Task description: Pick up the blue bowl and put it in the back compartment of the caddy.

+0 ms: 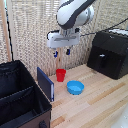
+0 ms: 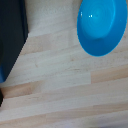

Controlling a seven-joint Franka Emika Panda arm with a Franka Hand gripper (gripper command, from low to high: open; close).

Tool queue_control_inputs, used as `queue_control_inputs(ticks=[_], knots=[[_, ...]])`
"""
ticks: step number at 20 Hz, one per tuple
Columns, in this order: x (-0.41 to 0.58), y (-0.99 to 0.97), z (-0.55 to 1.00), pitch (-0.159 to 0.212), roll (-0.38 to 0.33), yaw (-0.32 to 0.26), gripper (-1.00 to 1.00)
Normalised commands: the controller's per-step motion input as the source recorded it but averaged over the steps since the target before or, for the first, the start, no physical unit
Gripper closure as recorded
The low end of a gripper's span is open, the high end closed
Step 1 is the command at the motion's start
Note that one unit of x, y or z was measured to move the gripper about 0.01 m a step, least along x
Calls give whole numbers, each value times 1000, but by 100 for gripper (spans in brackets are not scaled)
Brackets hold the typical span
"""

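Jaws: we saw the gripper point(image 1: 61, 52) spread, empty, hanging high above the table point(image 1: 100, 95).
Bowl: the blue bowl point(image 1: 75, 87) sat beside the red cup point(image 1: 60, 75).
Caddy: the back compartment of the caddy point(image 1: 11, 77) stood apart.
Risk: we judged a careless descent might clip the cup.

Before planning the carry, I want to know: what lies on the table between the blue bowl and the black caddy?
In the exterior view, a blue flat panel stands against the caddy, facing the blue bowl. Otherwise only bare wooden table; the wrist view shows bare wood too.
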Motion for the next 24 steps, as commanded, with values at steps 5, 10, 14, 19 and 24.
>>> queue_control_inputs(ticks=[5,10,14,19,24], knots=[[-262,-538,-170,0,69,0,-100],[-341,-540,-226,3,67,0,-100],[-138,-651,-214,0,72,10,-100],[-204,-562,-275,0,57,25,-100],[-32,-539,-329,0,50,54,-100]])
